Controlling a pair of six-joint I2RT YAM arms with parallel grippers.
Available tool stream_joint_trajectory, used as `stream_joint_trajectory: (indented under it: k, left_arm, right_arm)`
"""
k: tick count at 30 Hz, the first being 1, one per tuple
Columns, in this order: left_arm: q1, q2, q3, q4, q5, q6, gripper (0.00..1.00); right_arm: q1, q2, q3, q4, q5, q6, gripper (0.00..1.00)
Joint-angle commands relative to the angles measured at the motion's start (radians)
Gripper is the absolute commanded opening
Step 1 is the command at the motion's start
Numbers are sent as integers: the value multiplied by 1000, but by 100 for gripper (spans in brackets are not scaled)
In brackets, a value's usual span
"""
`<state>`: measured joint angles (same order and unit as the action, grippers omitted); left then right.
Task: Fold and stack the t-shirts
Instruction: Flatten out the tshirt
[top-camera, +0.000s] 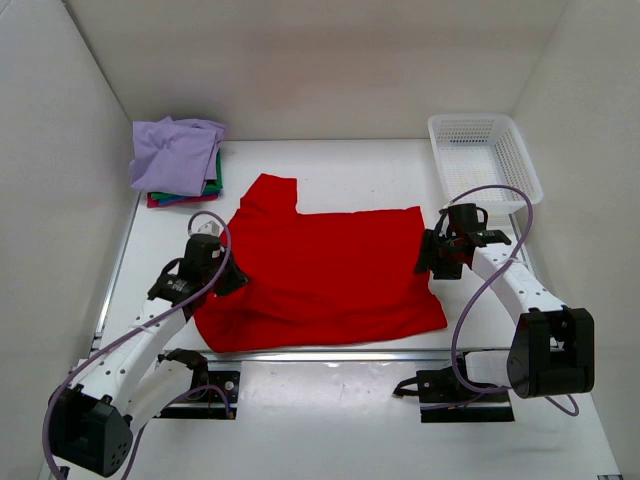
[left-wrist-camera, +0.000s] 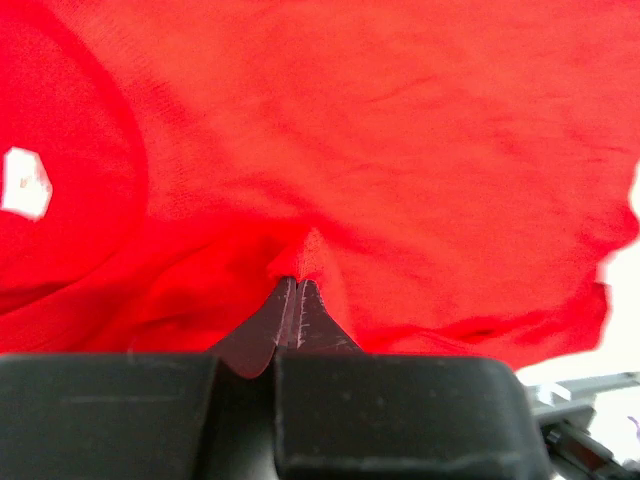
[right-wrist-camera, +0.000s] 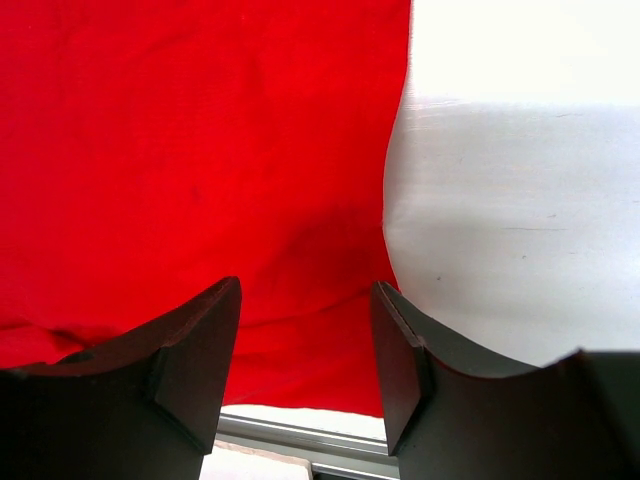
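A bright red t-shirt lies spread on the white table, one sleeve pointing to the back left. My left gripper sits at the shirt's left edge, shut on a small pinch of the red cloth. At the shirt's right edge my right gripper stands open over the hem of the red t-shirt, nothing between its fingers. Folded t-shirts, pale lavender on top of green and red ones, are stacked at the back left.
A white mesh basket stands at the back right corner. White walls close in the table on three sides. A metal rail runs along the shirt's near edge.
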<state>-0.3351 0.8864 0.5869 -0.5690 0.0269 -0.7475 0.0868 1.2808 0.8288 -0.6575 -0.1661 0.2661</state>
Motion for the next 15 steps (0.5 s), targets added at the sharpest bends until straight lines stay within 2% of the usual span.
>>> stream_joint_trajectory:
  k: [1,8,12,13,14,15]
  left_arm:
    - [-16,-14,94,-25,45,20,0]
    - [-77,31,59,40,109,-10,0]
    - [-198,168,70,112,99,5,0]
    - [-218,198,67,130,135,34,2]
    - [-229,270,91,126,142,46,12]
    - [-254,329,118,127,142,75,14]
  right_arm:
    - [-5,-28,9,27,-9,2,52]
    - [-1,-32,-8,29,-16,4,51]
    - [7,-31,-5,38,-18,7,51]
    - [7,-29,-8,36,-16,4,51]
    - [10,-26,-16,39,-15,7,51]
    - [11,-24,-10,32,-18,4,51]
